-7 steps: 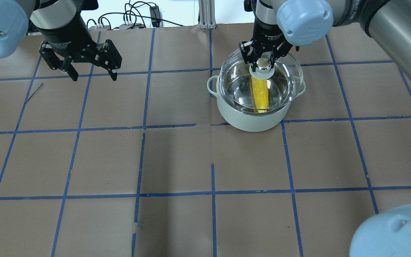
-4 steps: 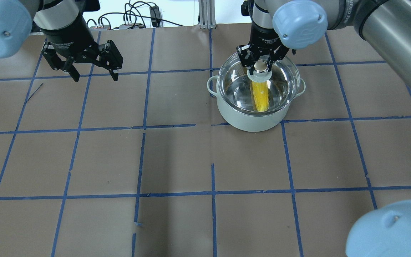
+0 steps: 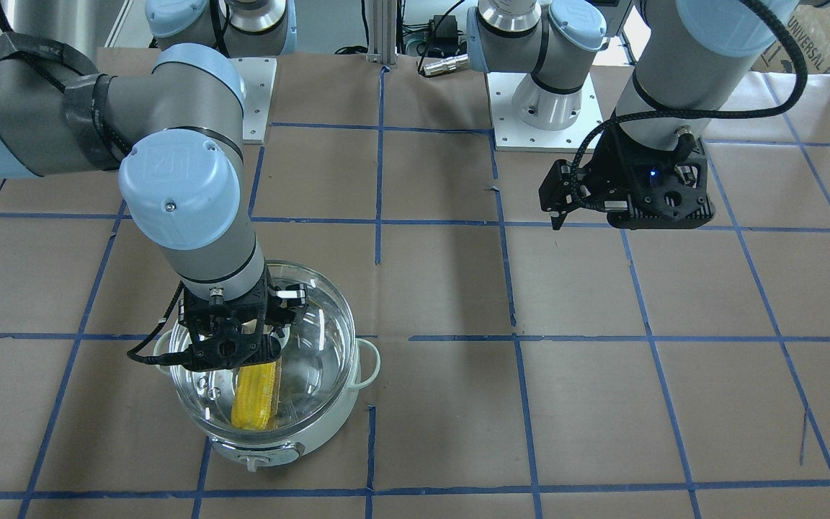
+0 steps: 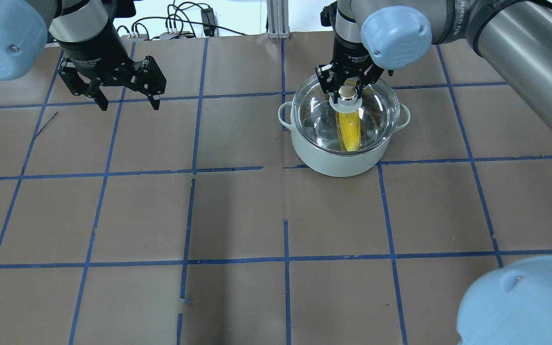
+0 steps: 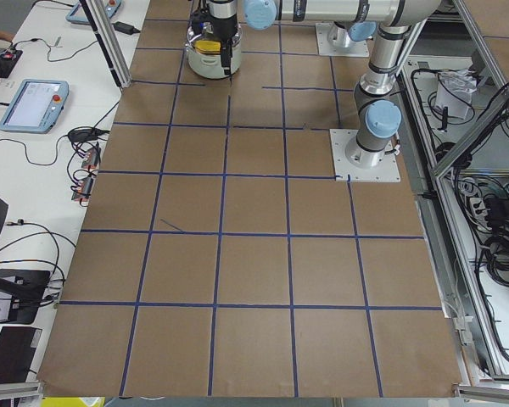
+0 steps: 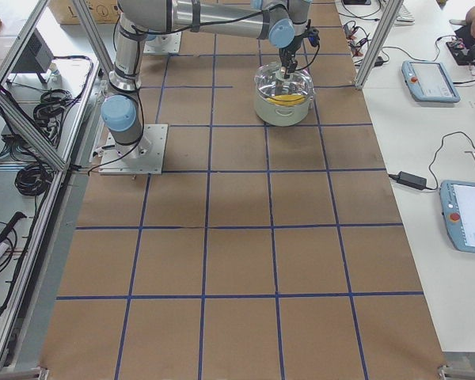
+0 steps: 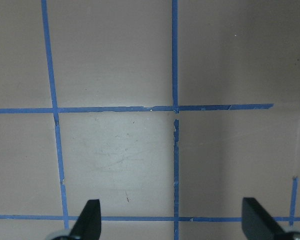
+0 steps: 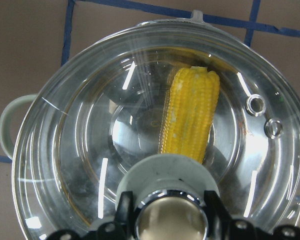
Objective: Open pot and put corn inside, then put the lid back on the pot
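Jaws first: clamped on the lid's knob over at the right gripper, one finger either side of it at 3 and 9 in the right wrist view. Spread wide over at the left gripper, pinching nothing, just hanging above bare table out around 11 o'clock in the overhead view.

Got the pot sitting around 1 o'clock on the table, well apart from the left gripper. Can see the corn lying inside it, straight through the glass, right under the right jaws and running roughly 12 to 6 across the shiny steel bottom in the overhead view. In the right wrist view, pokes out from behind the knob toward 12.

Got the lid lined up over the pot's mouth, rim matching rim all the way round as far as the overhead view goes. Honestly can't tell from any angle whether it's fully down on the rim or held a hair above it.

Also spotted: loop handles at 3 and 9 on the pot, the dial at 6 in the front-facing view, and blue tape lines gridding the brown table cover.
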Motion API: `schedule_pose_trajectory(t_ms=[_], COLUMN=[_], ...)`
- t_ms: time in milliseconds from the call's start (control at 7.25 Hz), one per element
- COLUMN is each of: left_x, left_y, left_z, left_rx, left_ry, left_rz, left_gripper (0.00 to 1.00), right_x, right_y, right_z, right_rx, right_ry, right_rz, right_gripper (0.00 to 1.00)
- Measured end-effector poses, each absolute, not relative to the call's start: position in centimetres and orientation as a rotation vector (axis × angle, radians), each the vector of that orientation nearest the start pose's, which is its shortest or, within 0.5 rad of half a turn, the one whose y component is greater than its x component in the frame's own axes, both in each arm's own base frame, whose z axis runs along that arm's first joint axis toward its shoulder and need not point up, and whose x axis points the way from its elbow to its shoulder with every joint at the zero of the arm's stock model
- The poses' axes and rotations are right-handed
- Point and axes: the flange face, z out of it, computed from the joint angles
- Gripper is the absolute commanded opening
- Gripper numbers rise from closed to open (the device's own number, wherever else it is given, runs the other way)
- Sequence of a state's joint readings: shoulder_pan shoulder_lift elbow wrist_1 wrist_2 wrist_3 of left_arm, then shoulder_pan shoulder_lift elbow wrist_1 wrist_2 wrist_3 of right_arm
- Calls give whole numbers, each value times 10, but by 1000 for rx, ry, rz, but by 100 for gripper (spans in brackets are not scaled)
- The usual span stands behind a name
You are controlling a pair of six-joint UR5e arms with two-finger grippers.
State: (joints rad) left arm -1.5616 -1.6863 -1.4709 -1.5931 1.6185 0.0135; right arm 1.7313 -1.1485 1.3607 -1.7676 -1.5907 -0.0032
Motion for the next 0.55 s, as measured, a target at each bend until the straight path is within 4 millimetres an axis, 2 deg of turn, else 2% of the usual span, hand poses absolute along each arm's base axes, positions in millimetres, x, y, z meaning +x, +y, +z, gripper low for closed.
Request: schedule_pose_trajectory(t_ms=[552], left_x=[-124], left_y=[-538], left_z=[474], left_rx=[2], left_ry=[3094], left_rz=[61], left_gripper=[100], right_x=[235], right_y=[-631], right_z=[361], right_rx=[-259], right_ry=[3151], right_rz=[-5], right_gripper=[51])
